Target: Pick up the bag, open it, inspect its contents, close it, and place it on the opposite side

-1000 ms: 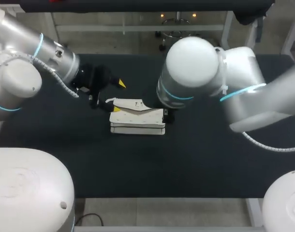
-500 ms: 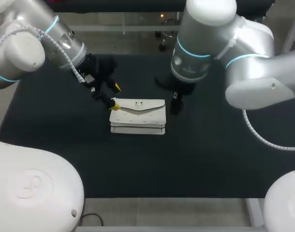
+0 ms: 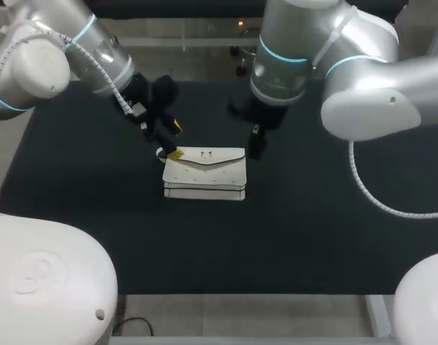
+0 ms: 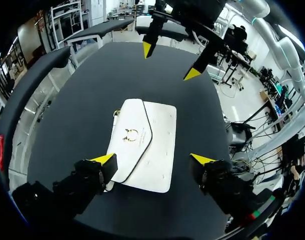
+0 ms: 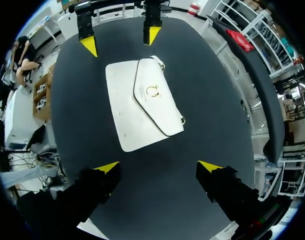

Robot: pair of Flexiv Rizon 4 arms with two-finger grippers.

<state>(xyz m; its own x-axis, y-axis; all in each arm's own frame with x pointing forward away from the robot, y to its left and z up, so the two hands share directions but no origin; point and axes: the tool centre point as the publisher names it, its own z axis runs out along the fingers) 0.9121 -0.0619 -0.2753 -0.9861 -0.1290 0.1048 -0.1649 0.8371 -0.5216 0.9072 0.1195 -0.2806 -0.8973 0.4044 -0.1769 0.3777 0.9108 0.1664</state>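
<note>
Left wrist view shows your left gripper (image 4: 153, 159) spread wide and empty with the white bag (image 4: 142, 142) lying flat, flap closed, just ahead between its fingers, apparently lined up for pickup, while your right gripper (image 5: 158, 166) hangs equally open beyond the bag.

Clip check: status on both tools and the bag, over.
Left tool open, at one end of the bag. Right tool open, off the opposite end. Bag lying flat, flap down, not gripped. Nothing in the way.
</note>
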